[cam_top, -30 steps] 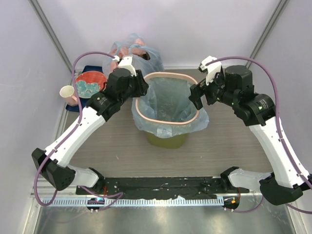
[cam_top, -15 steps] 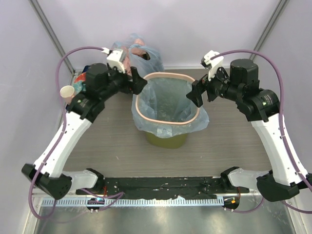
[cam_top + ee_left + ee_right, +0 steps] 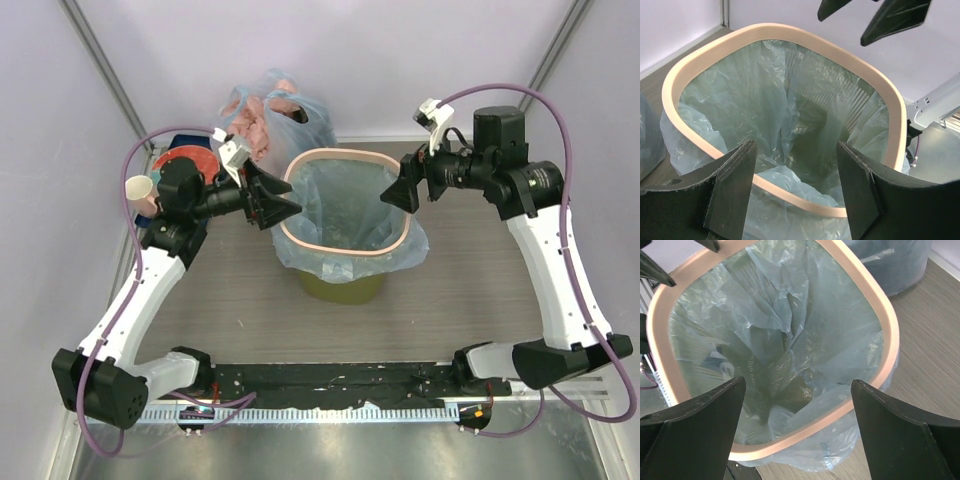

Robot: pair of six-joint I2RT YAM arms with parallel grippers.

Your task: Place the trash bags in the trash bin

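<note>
Pulling away from the trash bin, we now hold our left gripper and right gripper beside it | left partly open, right wide open, both empty | light-blue trash bag sits inside, edge over rim | looks done

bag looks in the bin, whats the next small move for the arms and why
Probably just draw both grippers back from the bin. The bag lines it, with its edge hanging out below the rim ring. The left gripper is partly open and the right gripper wide open, both empty, one at each side of the rim, so nothing seems left to hold.
</note>
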